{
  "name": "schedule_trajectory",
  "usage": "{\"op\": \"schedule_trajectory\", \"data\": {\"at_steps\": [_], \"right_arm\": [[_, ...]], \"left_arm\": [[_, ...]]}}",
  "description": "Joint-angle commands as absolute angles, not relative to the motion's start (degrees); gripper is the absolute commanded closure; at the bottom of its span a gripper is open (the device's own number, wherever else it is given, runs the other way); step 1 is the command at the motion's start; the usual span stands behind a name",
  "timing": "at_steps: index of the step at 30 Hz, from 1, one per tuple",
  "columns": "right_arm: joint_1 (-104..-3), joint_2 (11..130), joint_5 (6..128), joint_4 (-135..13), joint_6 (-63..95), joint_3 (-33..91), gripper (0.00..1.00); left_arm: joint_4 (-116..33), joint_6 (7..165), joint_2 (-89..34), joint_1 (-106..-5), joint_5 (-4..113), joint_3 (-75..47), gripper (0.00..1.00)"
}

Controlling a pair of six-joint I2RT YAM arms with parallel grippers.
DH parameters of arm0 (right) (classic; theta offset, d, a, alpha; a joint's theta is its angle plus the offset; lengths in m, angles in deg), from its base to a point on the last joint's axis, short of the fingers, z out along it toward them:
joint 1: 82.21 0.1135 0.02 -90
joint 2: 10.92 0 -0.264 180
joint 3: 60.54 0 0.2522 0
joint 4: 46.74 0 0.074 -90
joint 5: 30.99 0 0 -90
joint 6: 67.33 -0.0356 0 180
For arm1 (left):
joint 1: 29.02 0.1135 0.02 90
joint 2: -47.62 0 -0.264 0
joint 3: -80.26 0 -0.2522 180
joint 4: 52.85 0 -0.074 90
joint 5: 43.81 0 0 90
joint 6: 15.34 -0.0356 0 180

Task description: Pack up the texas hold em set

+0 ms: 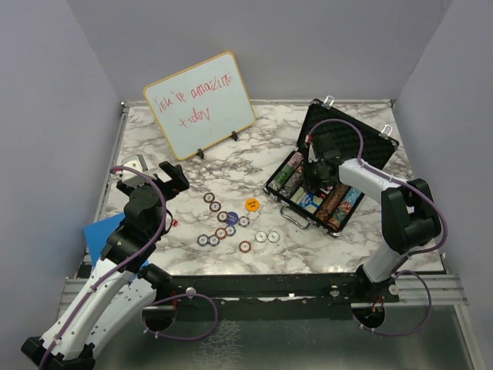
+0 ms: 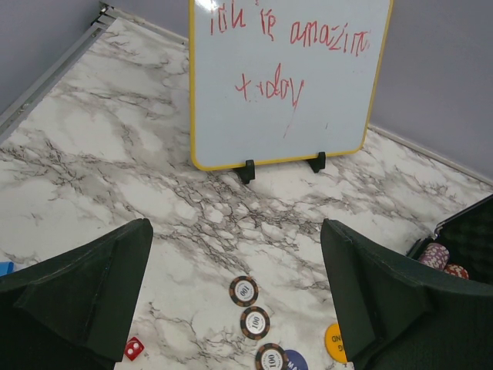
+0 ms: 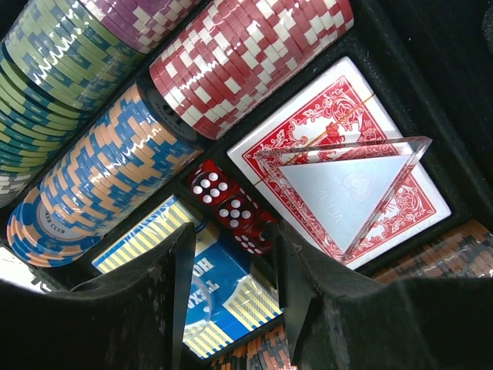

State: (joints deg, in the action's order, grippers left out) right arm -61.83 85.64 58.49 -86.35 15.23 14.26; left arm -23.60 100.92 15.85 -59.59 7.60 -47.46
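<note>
The black briefcase (image 1: 350, 131) lies open at the right of the table, with rows of poker chips (image 3: 246, 54) in its foam slots. My right gripper (image 3: 231, 231) is down inside the case, over a blue card pack (image 3: 231, 293). Its jaws stand apart with nothing between them. Three red dice (image 3: 231, 204) lie in a row by its right fingertip, beside a red card deck (image 3: 347, 154) with a clear triangle on it. Loose chips (image 1: 223, 223), an orange-yellow disc (image 1: 252, 204) and a tiny red die (image 2: 133, 348) lie mid-table. My left gripper (image 1: 176, 176) hovers wide open above the table, left of them.
A yellow-framed whiteboard (image 1: 200, 104) with red writing stands on feet at the back left. A blue flat object (image 1: 104, 231) lies at the table's left edge beside my left arm. Purple walls close in the table on three sides.
</note>
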Motion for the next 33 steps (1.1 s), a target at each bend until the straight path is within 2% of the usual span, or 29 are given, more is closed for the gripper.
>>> {"op": "schedule_trajectory", "data": {"at_steps": [1,8,20,25,26,30,33], "right_arm": [[-62.31,88.85,61.43,-88.36,13.81,14.16,0.51],[-63.73,90.18,64.54,-87.90,13.45,14.27,0.43],[-66.56,92.53,68.56,-88.68,11.87,15.35,0.41],[-66.70,88.86,65.12,-88.46,10.89,17.50,0.39],[-66.66,87.66,64.02,-88.27,10.67,17.82,0.40],[-66.65,83.09,62.73,-86.49,11.72,17.66,0.56],[-66.65,81.11,63.73,-85.27,15.59,15.94,0.63]], "left_arm": [[-24.24,100.41,16.20,-59.69,8.64,-47.75,0.01],[-24.15,100.32,16.24,-59.69,8.47,-47.75,0.01],[-24.06,100.32,16.33,-59.69,8.25,-47.72,0.01],[-24.06,100.23,16.35,-59.69,8.12,-47.75,0.01],[-24.06,100.23,16.35,-59.69,8.05,-47.75,0.01],[-24.15,100.23,16.29,-59.68,7.95,-47.74,0.01],[-24.28,100.23,16.25,-59.69,8.01,-47.75,0.01]]}}
